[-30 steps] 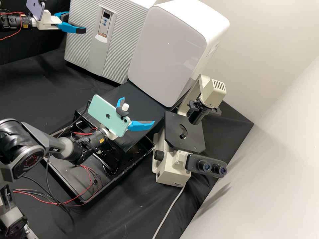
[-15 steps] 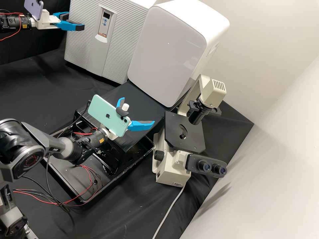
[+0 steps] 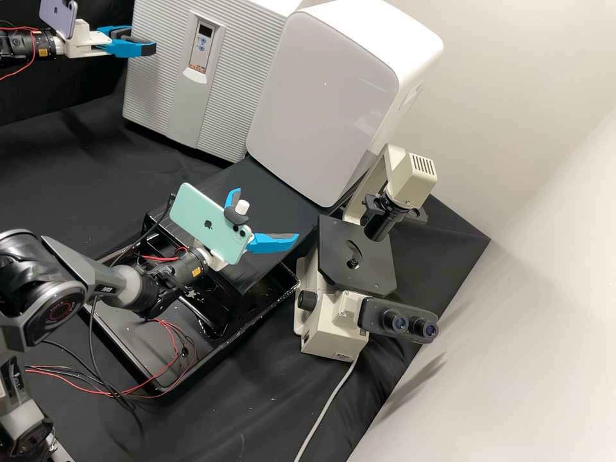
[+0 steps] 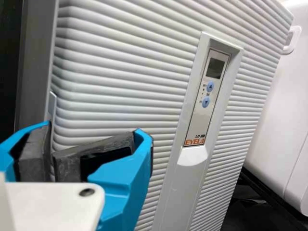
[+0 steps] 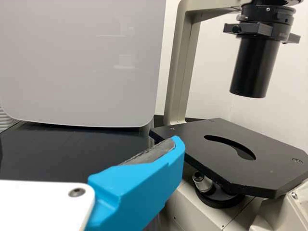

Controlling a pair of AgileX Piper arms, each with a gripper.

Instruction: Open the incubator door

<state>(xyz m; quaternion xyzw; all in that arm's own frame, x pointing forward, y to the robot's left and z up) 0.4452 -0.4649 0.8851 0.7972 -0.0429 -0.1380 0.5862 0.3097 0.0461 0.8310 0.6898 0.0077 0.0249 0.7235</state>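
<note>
Left gripper (image 4: 52, 156) is apparently pinching the slim pale-grey handle (image 4: 52, 103), long axis running along the ribbed grey incubator door's (image 4: 120, 86) side edge. Right gripper (image 3: 266, 215), spread wide, is sitting farther off (nearer the cream-and-black microscope (image 3: 356, 256)).
</note>
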